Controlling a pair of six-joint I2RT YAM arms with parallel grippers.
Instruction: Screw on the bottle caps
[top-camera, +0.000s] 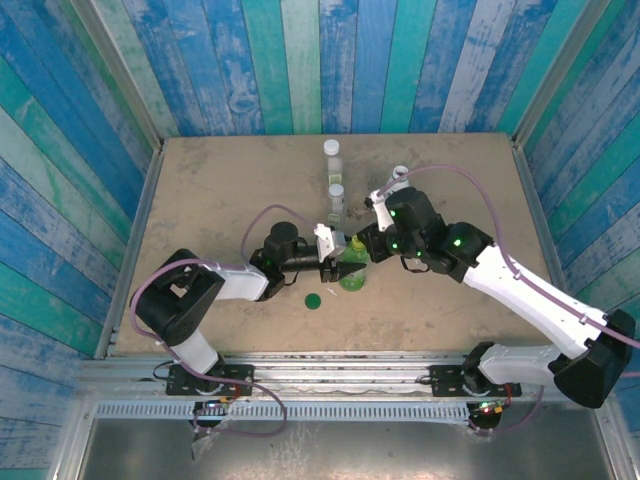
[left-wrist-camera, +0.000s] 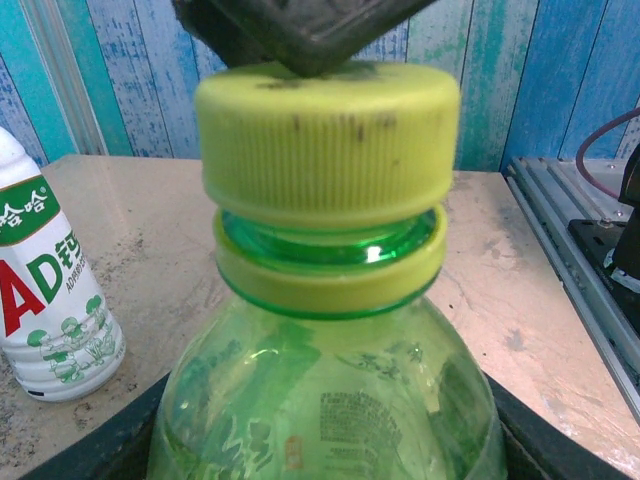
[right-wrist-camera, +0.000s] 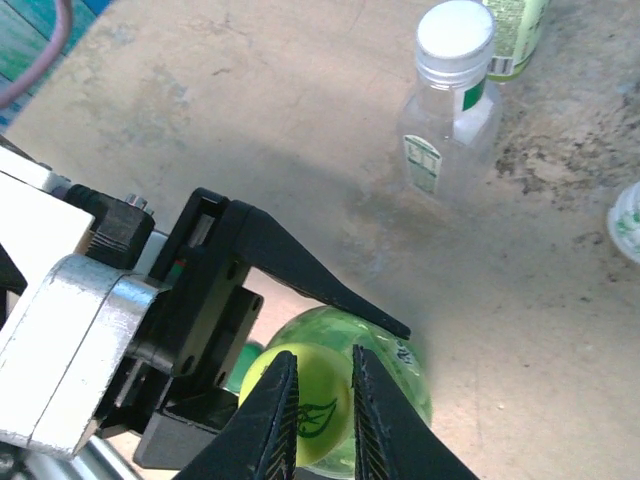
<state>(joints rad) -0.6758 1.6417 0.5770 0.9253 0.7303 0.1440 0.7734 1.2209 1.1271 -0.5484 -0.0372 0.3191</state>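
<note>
centre of the table (top-camera: 215, 190) and it's tight: the left gripper (top-camera: 338, 271) reaches in from the side, fingers clamped on the body of the upright green bottle (top-camera: 352, 280). the right gripper (right-wrist-camera: 322, 358) is over it, fingers pinched narrow, tips down on top of the yellow-green cap (left-wrist-camera: 328, 140) sitting on the neck. a dark green cap (top-camera: 313, 300) lies loose just beside the bottle. behind stand the near clear bottle (top-camera: 337, 195) and the far clear bottle (top-camera: 331, 152), with the white labelled bottle (left-wrist-camera: 50, 300) off to the side. the left half of the scuffed tan top lies open only around the left arm stretched across it. blue and teal plank walls (top-camera: 300, 60) close three sides, and a metal rail (top-camera: 330, 372) runs along the near edge
</note>
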